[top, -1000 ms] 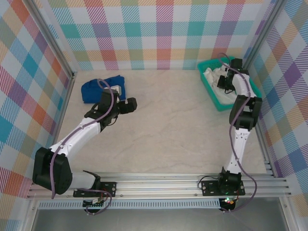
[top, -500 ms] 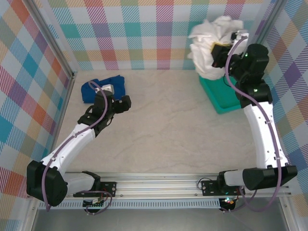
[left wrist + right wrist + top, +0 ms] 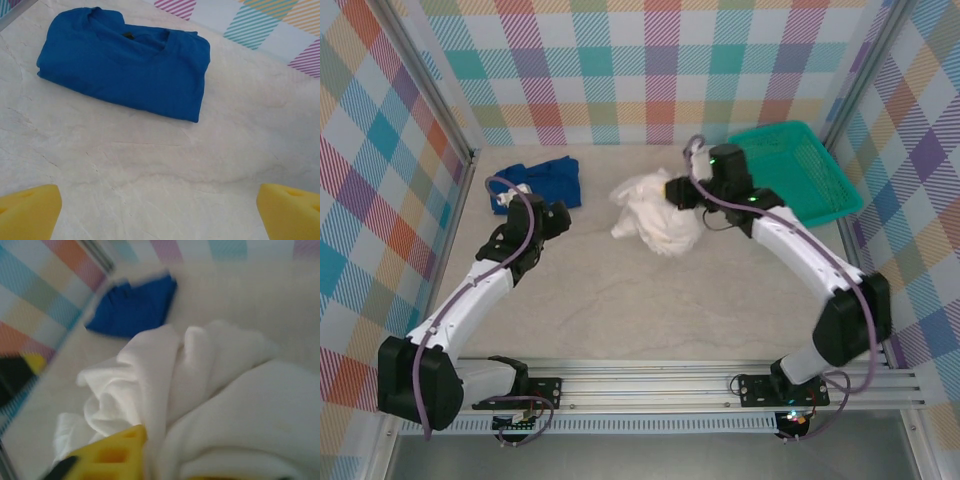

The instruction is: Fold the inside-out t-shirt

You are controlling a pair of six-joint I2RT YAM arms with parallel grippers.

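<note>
The inside-out t-shirt (image 3: 655, 215) hangs from my right gripper as a crumpled white heap above the table, just right of centre at the back. My right gripper (image 3: 672, 190) is at the heap's upper right edge. In the right wrist view the white folds (image 3: 220, 390) bunch between the yellow fingers (image 3: 112, 455) of the right gripper (image 3: 170, 465). That view is blurred, but they still pinch the cloth. My left gripper (image 3: 560, 215) hovers open over bare table just in front of the blue garment, its yellow fingertips (image 3: 30, 210) wide apart and holding nothing.
A folded blue garment (image 3: 542, 178) lies at the back left by the wall, seen close in the left wrist view (image 3: 125, 60). The green basket (image 3: 775, 130) stands at the back right corner. Checked walls close in the back and sides.
The right arm lifted the t-shirt out of the green basket, swung it up and left, and brought it over the table. The left gripper shifted slightly left.
</note>
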